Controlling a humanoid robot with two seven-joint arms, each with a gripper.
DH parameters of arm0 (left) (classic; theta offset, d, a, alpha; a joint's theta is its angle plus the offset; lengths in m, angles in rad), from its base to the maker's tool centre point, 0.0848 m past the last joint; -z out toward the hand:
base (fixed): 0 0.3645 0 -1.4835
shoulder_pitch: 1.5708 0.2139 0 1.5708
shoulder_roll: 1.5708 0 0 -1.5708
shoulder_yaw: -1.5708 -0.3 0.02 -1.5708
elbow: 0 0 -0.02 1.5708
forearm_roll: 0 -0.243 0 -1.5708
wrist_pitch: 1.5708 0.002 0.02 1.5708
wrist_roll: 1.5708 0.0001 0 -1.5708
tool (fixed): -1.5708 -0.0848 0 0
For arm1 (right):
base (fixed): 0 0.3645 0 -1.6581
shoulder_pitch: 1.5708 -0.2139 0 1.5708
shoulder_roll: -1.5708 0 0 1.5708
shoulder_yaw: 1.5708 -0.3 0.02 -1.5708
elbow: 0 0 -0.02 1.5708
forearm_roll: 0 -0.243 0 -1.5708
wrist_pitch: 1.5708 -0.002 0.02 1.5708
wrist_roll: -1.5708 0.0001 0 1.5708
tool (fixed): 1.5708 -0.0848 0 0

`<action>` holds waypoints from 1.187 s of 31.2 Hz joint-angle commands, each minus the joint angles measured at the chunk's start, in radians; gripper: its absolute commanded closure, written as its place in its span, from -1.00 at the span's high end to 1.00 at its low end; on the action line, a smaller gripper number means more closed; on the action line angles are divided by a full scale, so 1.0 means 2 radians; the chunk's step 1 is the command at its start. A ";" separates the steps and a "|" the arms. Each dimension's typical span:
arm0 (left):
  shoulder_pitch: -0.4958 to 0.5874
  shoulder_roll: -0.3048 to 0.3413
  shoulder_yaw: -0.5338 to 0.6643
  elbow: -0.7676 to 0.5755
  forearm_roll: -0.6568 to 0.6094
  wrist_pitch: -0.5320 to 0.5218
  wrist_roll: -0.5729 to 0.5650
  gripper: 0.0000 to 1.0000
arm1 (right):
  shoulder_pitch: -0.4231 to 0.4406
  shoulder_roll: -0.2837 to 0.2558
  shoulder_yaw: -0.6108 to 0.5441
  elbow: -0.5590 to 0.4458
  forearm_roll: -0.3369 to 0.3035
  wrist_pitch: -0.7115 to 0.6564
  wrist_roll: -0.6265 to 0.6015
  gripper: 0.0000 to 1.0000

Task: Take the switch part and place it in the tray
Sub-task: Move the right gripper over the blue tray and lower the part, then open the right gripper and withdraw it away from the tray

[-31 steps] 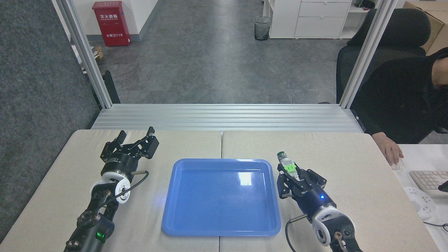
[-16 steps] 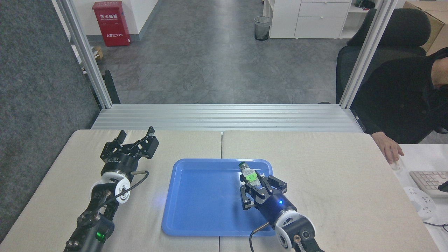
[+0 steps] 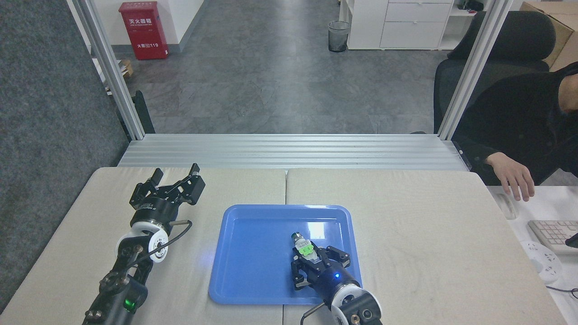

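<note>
1. The desk point(image 3: 406, 212) is covered in a beige pad, and the tray point(image 3: 253, 253), glossy blue with a raised rim, lies at the middle of its near half.
2. The right pincer point(image 3: 311, 257) reaches in from the desk's near edge and sits over the right half of the tray, toward the tray's near right corner.
3. Its fingers are closed around the switch part point(image 3: 303, 243), gripping the whitish body just below the green clip.
4. The switch part sticks out beyond the fingertips with its dark, metal-rimmed round end pointing toward the tray's far edge and slightly left.
5. Whether the switch part touches the tray floor or is held just above it cannot be told from this view.
6. The left pincer point(image 3: 175, 177) lies near the desk's far left corner, well apart from the tray, with its two fingers spread wide and nothing between them.
7. At the desk's far right corner a person's hand point(image 3: 515, 179) hangs just past the edge, beside a keyboard point(image 3: 553, 232) on a neighbouring white surface.
</note>
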 commanded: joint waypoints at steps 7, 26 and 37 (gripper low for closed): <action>0.000 0.000 -0.001 0.000 0.000 0.000 0.000 1.00 | -0.011 0.030 -0.014 0.002 -0.016 0.014 -0.003 1.00; 0.000 0.000 0.000 0.000 0.000 0.000 0.000 1.00 | -0.066 -0.135 -0.260 -0.044 -0.146 -0.104 -0.015 1.00; 0.000 0.000 0.000 0.000 0.000 0.000 0.000 1.00 | -0.011 -0.160 -0.283 -0.039 -0.154 -0.102 -0.029 1.00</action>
